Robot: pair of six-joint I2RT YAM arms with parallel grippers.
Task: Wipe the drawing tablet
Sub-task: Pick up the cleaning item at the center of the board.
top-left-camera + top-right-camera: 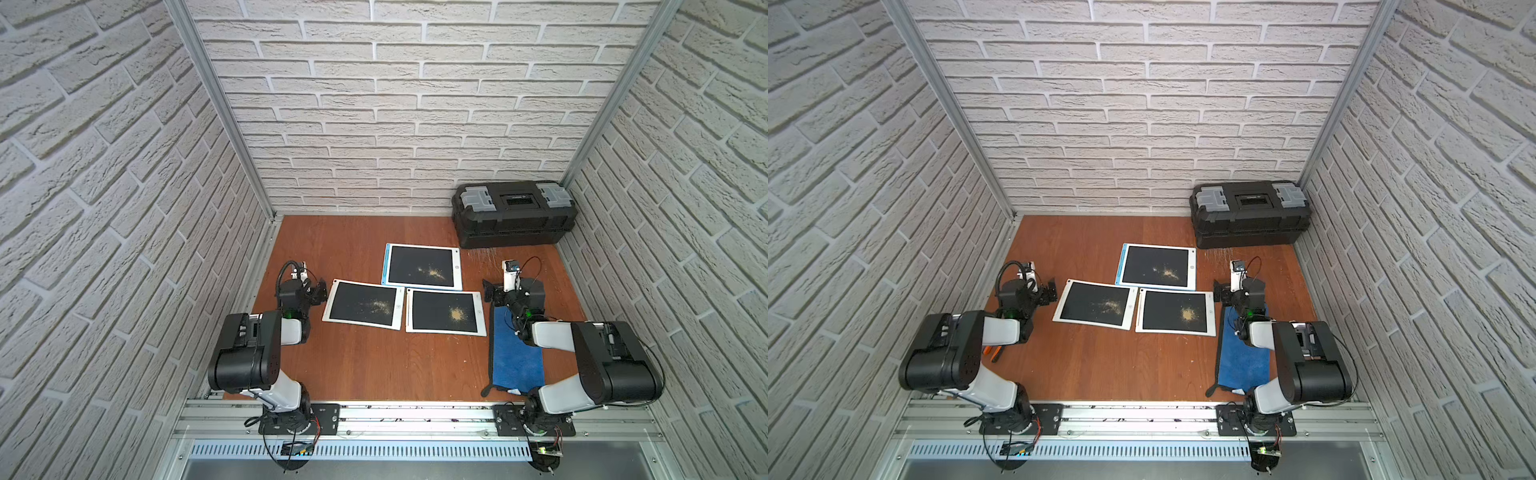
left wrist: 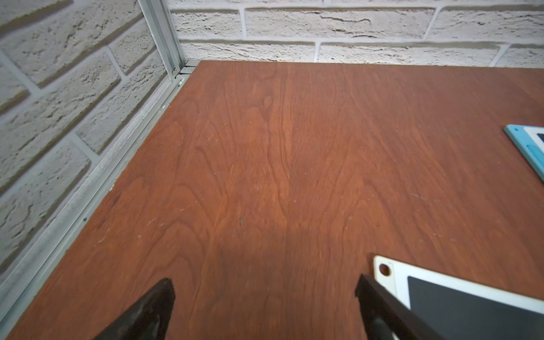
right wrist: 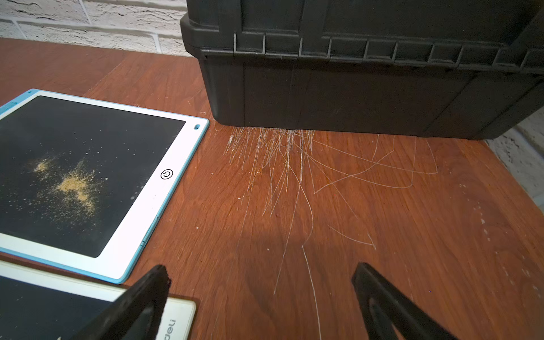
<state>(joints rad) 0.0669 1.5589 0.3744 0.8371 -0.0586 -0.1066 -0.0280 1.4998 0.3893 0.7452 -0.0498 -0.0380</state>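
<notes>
Mid-table, between the empty, wide-open left gripper and right gripper, lie three powder-dusted drawing tablets, and the blue cloth beneath the right arm, if loosely pinched, may shove one tablet into another, scattering powder.

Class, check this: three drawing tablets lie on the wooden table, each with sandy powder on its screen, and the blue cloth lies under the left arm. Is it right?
No. The blue cloth lies under the right arm, not the left; both top views show it. The rest holds: three drawing tablets with sandy powder on the wooden table.
</notes>
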